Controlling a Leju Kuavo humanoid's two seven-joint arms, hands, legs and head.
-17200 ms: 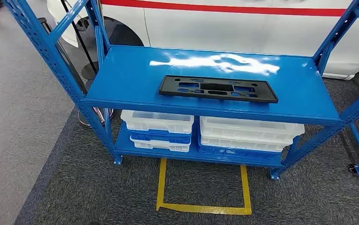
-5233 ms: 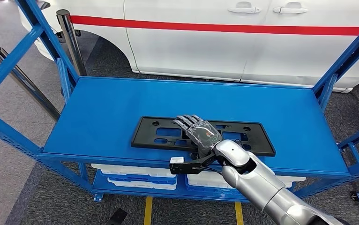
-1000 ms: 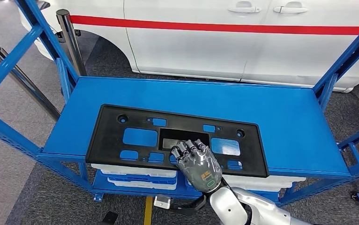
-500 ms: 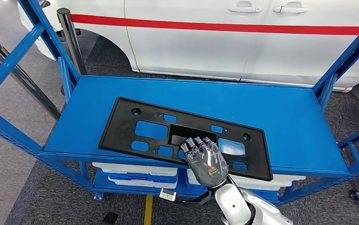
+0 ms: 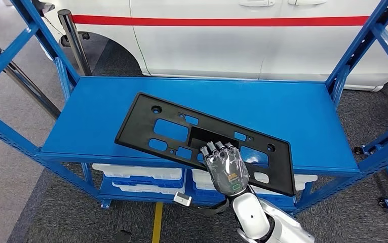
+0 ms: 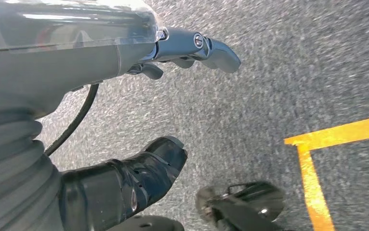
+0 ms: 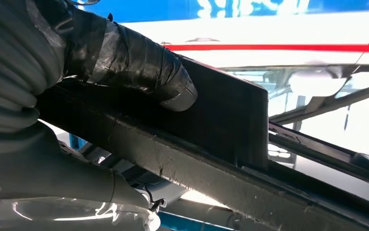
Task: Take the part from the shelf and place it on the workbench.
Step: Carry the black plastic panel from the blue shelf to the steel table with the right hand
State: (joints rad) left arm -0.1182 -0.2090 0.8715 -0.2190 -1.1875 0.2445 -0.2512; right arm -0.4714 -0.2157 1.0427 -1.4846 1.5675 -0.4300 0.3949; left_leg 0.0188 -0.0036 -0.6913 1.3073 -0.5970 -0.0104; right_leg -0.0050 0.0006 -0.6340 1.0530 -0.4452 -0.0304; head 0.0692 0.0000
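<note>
Now the right hand (image 5: pixel 226 169) grips the near long edge of the black part (image 5: pixel 202 139), fingers curled over the top face and, in the right wrist view, the thick grey thumb (image 7: pixel 139 62) pressing against the plate's underside, so the plate is pinched between them. The left hand (image 6: pixel 125 120) hangs beside the body over grey carpet with a yellow tape line (image 6: pixel 317 159) near it; its fingers are apart and it holds nothing.

Compared with a moment ago, the part has swung further: its long axis now runs diagonally across the blue shelf (image 5: pixel 293 111), the far-left corner pointing away from the robot and the near-right corner overhanging the shelf's front edge. Five seconds back it lay flat and square to the shelf with the hand laid over it; since then it has been drawn toward the robot and tilted. Whether the far corner is touching the shelf top I cannot tell.

That suggests the pick-up is done and the carry is starting; the workbench is yet to be reached. A one-handed grip near the middle of a long plate may let it droop or twist.

Below the shelf top sit white trays (image 5: pixel 136 174) on the lower level. Beyond stands a white car (image 5: pixel 207 40) with a red stripe.
</note>
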